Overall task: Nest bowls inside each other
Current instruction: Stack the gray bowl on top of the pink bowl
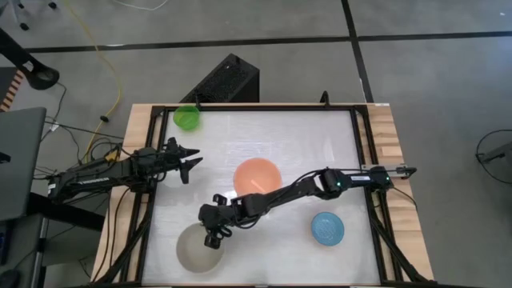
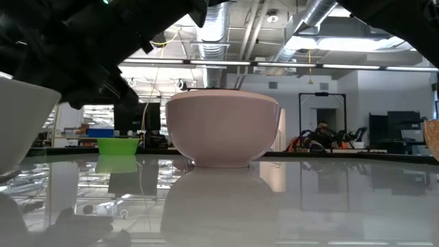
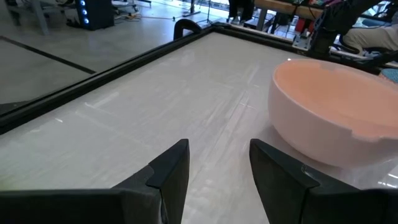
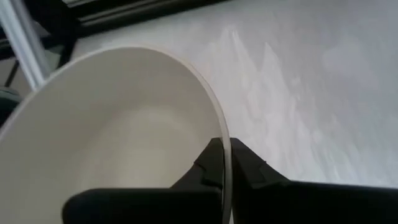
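Observation:
Four bowls show on the white table. The grey-beige bowl [image 1: 196, 250] is near the front left, and my right gripper [image 1: 214, 234] is shut on its rim. The pink-salmon bowl [image 1: 257, 178] stands on its base mid-table and shows in the left wrist view [image 3: 336, 106]. The light blue bowl [image 1: 327, 228] sits at the near right. The green bowl [image 1: 186, 118] is at the far left corner. My left gripper [image 1: 190, 162] hovers open at the table's left side, pointing toward the pink-salmon bowl with nothing between its fingers [image 3: 171, 174]. My right gripper pinches the grey-beige bowl's thin rim [image 4: 224, 140] on the side nearest the table's middle, one finger inside the bowl and one outside. The fingers slant down from the table's right and far side. The bowl stays upright, mouth up.
A black frame [image 1: 240, 106] edges the table top. Open table surface lies between the pink-salmon bowl and the far edge. In the low view the grey-beige bowl's wall [image 2: 20, 116] stands close at the left and the pink-salmon bowl [image 2: 223, 130] in the middle.

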Robot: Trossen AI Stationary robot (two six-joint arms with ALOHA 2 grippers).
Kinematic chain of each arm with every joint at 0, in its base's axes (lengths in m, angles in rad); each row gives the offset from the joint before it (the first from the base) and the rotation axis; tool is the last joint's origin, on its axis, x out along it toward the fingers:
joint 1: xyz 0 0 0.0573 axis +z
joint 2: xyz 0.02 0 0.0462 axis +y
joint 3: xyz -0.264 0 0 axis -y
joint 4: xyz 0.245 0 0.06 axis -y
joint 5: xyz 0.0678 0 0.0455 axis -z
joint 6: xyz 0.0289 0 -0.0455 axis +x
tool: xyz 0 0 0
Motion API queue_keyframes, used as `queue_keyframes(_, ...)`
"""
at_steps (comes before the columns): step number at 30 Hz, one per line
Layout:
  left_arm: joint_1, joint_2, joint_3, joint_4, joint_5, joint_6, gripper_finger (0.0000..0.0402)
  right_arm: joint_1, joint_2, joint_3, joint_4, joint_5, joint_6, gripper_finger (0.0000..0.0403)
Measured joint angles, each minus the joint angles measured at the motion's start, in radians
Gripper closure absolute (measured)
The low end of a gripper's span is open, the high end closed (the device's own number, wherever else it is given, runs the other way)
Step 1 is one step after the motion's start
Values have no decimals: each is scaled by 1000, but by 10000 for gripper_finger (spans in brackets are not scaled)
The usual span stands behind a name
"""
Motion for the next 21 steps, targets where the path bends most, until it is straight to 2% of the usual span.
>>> queue_keyframes(5, 0, 0, 0, 0, 0, 0, 244, 1, -54, -1, -25, -9, -12, 391)
queue_keyframes(10, 0, 0, 0, 0, 0, 0, 244, 12, -210, 1, -140, 37, -66, 395)
queue_keyframes(17, 0, 0, 0, 0, 0, 0, 244, 6, -386, 0, -455, 201, -80, 393)
queue_keyframes(21, 0, 0, 0, 0, 0, 0, 244, -51, -436, 0, -628, 234, -42, 393)
